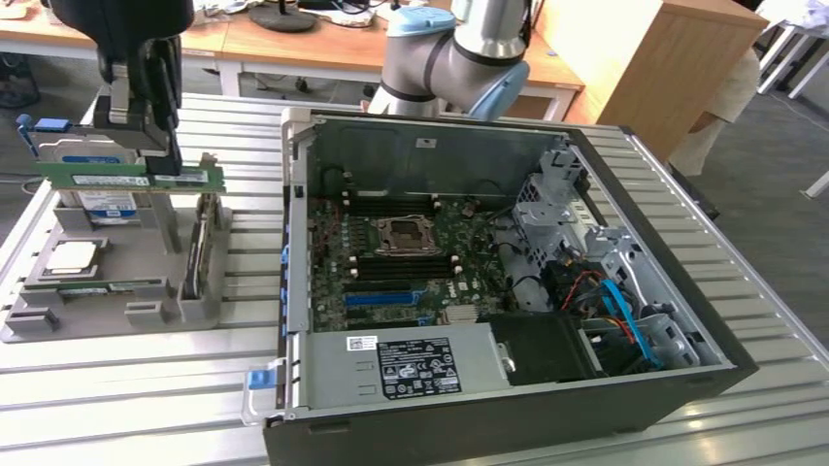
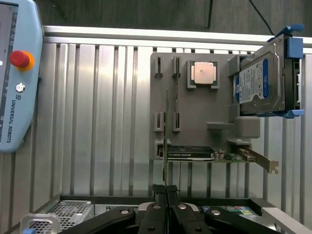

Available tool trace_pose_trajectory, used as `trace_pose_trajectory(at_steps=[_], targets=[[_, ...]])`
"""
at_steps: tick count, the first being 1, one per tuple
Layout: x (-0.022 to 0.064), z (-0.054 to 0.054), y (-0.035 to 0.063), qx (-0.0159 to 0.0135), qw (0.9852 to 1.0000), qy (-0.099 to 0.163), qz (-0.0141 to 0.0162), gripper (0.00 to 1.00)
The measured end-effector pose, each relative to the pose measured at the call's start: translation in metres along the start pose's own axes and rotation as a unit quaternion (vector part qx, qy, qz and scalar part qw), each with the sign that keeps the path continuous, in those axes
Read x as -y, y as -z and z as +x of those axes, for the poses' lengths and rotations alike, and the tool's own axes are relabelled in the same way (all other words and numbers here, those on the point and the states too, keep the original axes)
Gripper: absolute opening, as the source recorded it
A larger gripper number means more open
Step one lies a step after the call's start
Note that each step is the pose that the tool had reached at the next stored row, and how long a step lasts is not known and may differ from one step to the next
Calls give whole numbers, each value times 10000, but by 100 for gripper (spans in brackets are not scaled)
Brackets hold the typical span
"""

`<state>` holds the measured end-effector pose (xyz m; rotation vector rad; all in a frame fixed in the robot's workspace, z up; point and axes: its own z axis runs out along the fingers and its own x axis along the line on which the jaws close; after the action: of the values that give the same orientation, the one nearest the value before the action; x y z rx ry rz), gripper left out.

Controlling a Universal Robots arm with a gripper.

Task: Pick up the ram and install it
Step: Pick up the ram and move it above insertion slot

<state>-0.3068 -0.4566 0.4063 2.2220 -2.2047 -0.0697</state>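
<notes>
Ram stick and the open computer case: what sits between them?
Nothing: in the exterior view, just bare slatted table separates the ram from the computer case.

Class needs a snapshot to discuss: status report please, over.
Gripper shut on the ram. Ram held over the gray tray, outside the open computer case. No obstacle visible between them.

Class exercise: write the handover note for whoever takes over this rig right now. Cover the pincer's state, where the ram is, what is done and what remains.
Pincer: shut on the ram.
Ram: held lengthwise-level above the grey holder, beside the open computer case.
Done: ram picked up.
Left: installing it; it is not yet over the motherboard.
</notes>
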Motion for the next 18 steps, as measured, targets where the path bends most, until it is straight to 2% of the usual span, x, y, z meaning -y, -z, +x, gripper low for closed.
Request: trace_pose_trajectory(at_steps=[18], targets=[[410,9,16,0,10000,8,0,12]])
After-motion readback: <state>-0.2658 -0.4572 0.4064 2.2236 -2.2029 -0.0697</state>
